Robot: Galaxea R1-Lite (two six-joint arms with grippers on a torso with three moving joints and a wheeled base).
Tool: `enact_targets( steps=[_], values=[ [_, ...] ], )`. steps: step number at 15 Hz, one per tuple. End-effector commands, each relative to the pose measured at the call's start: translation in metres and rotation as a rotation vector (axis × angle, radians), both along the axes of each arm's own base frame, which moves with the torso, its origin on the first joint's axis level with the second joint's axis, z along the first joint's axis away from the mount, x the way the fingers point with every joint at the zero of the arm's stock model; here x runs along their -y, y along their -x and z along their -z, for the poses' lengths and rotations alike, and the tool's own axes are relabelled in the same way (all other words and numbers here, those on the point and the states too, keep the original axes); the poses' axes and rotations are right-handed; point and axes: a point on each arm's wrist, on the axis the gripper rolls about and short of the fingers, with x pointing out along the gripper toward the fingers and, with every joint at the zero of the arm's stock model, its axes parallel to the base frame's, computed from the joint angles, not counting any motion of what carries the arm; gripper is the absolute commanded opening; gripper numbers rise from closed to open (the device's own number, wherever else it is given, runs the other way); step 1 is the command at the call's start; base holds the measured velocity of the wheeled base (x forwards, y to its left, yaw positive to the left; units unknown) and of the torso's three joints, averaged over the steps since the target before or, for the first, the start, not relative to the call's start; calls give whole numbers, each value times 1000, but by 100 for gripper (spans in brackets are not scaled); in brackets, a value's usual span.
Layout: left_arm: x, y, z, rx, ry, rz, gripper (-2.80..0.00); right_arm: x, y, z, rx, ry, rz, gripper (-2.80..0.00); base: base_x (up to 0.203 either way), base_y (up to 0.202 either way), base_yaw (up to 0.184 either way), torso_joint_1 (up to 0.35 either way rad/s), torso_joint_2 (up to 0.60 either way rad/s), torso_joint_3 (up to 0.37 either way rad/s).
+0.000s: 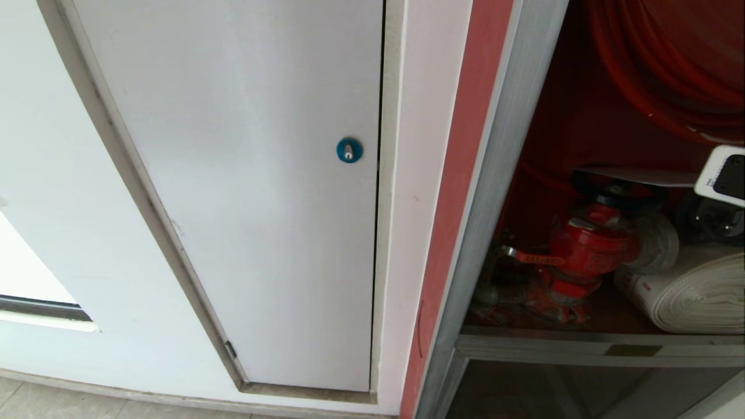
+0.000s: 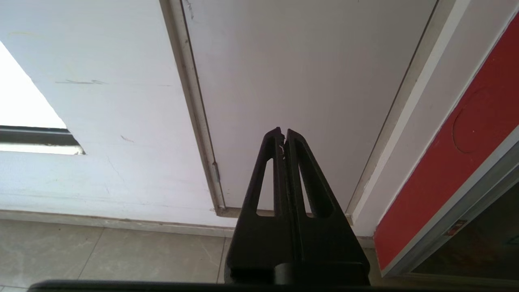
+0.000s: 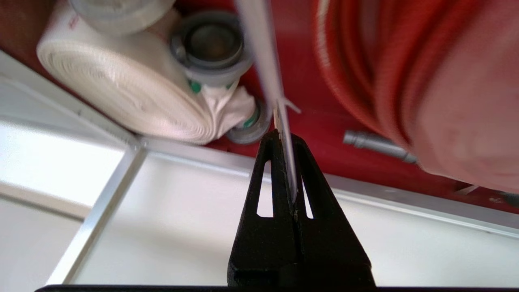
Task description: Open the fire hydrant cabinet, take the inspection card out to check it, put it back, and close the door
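While the right gripper [image 3: 286,136] reaches into the fire hydrant cabinet [image 1: 500,174] at three o'clock, its fingers [image 3: 275,162] pinch the thin, whitish, edge-on inspection card [image 3: 263,61].

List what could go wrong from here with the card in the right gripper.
1. The right gripper pinches the inspection card only at its thin edge, so it may slip or bend.
2. The card sits close to the rolled white hose and red hose coil; it might snag there.
3. The left gripper is parked by the white panel, no backup.
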Motion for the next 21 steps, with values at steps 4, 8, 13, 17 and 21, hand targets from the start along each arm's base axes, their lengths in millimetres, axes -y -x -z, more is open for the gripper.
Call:
enact_targets(
  steps=[4,8,13,17,21],
  values=[
    [0,0,0,0,2,0,-280,11,-33,10,-51,-1,46,-280,0,0,0,0,0,0],
    [0,0,0,0,2,0,-280,31,-53,9,-30,35,-22,-280,0,0,0,0,0,0],
    [0,0,0,0,0,0,-280,50,-67,21,-43,39,-39,-280,0,0,0,0,0,0],
    [0,0,0,0,0,0,-280,59,-75,25,-55,36,-28,-280,0,0,0,0,0,0],
    [0,0,0,0,0,0,-280,60,-82,28,-67,27,-59,-280,0,0,0,0,0,0]
  ],
)
